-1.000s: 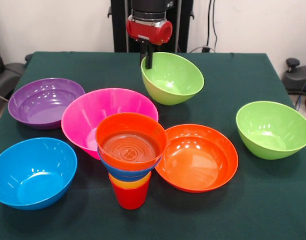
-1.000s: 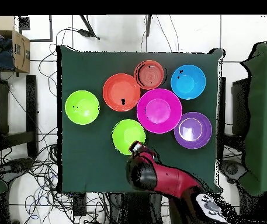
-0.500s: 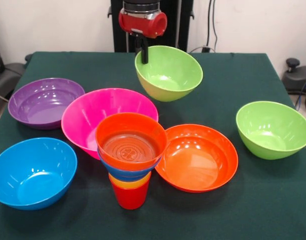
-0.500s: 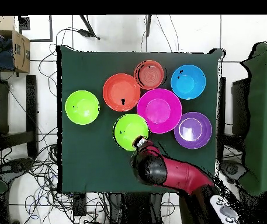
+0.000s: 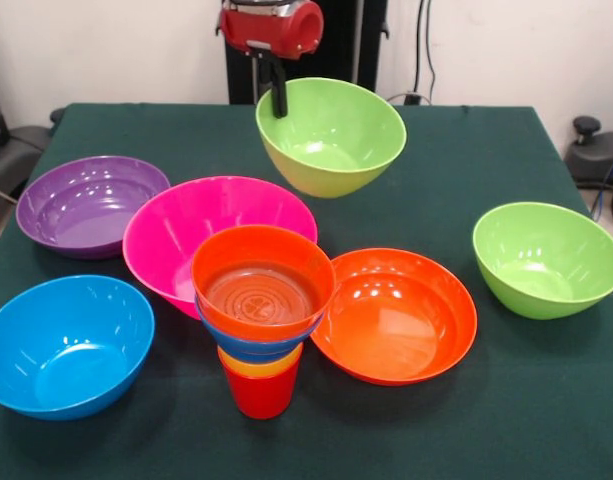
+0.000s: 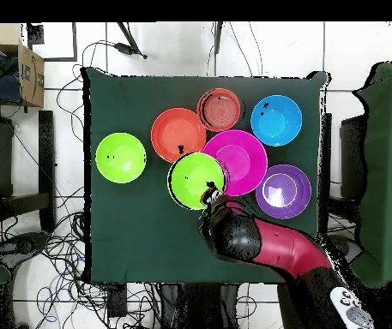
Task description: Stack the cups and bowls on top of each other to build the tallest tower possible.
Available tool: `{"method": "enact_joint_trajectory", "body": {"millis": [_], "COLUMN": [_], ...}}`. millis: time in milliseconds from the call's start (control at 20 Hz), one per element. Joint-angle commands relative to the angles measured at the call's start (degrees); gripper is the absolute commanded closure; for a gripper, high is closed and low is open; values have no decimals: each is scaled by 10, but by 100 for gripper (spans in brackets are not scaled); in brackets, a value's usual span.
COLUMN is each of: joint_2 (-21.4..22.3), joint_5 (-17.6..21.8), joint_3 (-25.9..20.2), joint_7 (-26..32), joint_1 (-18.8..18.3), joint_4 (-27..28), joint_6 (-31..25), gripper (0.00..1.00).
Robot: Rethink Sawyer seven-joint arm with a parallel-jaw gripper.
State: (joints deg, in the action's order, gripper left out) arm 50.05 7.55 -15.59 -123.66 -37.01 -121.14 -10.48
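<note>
Front view: the red-and-black arm's tool (image 5: 277,98) grips the rim of a lime bowl (image 5: 331,135), one dark finger inside the wall, holding it tilted in the air above the green tabletop (image 5: 466,160), clear of everything under it. Below and nearer the camera stands the tower (image 5: 261,315): a red cup (image 5: 258,395) at the base, an orange cup (image 5: 258,367) nested in it, then a small blue bowl (image 5: 248,345) and a small orange-red bowl (image 5: 263,282) on top. Just behind the tower sits the pink bowl (image 5: 201,230), touching it in this view; the large orange-red bowl (image 5: 396,315) lies just beside the tower on the other side. A purple bowl (image 5: 86,205) rests near the pink one, a light blue bowl (image 5: 64,345) sits at the near corner, and a second lime bowl (image 5: 546,258) stands well apart at the opposite edge. Overhead view: the held lime bowl (image 6: 196,180) hangs between the large orange-red bowl (image 6: 178,134) and the pink bowl (image 6: 238,161), overlapping the pink rim, with the tool (image 6: 209,197) at its edge and the arm (image 6: 268,247) reaching in from the base side. The tower (image 6: 220,109) shows beyond them, flanked by the light blue bowl (image 6: 276,120); the other lime bowl (image 6: 120,158) sits alone.
</note>
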Motion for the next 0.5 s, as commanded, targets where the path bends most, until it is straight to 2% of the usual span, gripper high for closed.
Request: {"method": "enact_joint_trajectory", "body": {"millis": [50, 500], "joint_2": [4, -5], "joint_5": [-31, -41], "joint_3": [-92, -104], "joint_7": [12, 21], "joint_1": [-21, -27], "joint_4": [59, 112], "joint_6": [-98, -164], "gripper": [100, 100]}}
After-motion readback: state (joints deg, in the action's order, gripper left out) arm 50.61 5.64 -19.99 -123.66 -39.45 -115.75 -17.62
